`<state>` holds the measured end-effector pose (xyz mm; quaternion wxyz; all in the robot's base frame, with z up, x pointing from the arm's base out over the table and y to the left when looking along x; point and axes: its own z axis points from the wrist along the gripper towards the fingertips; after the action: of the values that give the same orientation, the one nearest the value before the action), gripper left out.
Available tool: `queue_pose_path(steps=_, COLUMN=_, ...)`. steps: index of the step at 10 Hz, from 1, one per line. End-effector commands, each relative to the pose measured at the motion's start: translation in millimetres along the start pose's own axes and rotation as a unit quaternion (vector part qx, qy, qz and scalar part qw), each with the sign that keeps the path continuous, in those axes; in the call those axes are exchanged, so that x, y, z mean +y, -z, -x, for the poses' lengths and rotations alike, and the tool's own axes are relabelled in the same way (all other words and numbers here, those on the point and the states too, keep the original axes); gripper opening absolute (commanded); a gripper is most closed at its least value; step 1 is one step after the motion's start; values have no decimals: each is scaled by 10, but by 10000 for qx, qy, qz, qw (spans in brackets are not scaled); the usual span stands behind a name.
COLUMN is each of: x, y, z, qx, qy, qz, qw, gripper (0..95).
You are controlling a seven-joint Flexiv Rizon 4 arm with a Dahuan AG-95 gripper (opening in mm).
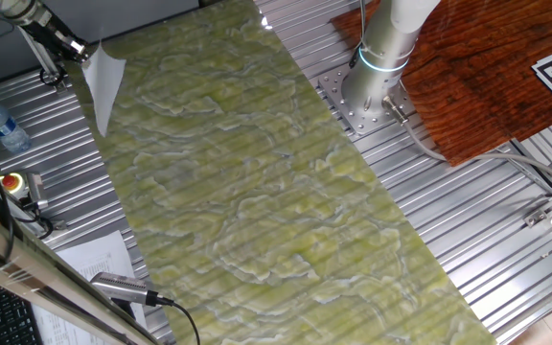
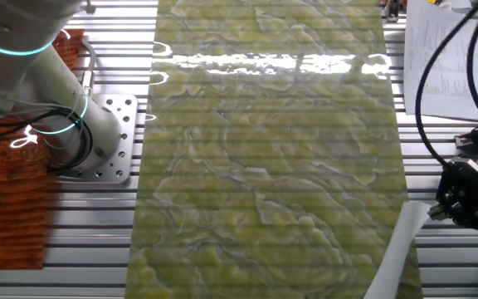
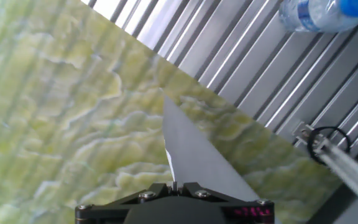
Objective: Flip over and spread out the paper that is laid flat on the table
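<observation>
The paper (image 1: 104, 84) is held pinched at one edge by the gripper (image 1: 82, 50), jaws closed on it, and hangs below the fingers over the table (image 1: 257, 192) edge, lifted clear. A slip is judged likely if the thin sheet tears at the pinch. If released here, it may fold or drop beside the table onto the ribbed metal surface (image 1: 27, 125).

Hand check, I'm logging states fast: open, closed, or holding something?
Hand: closed on the paper, held up off the table.
</observation>
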<state>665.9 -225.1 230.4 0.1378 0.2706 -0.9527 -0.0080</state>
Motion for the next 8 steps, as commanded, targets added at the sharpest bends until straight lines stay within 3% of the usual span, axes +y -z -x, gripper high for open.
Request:
queue_pose_path(steps=1, x=6, y=5, z=4, qx=44, qy=-168, qz=200, qw=9996, gripper=0)
queue_pose_path(steps=4, x=5, y=3, z=2, qx=19, qy=-244, qz=460, qw=9986, gripper=0)
queue_pose_path(steps=8, x=4, y=-3, z=-4, qx=-31, qy=-324, qz=482, qw=9983, gripper=0)
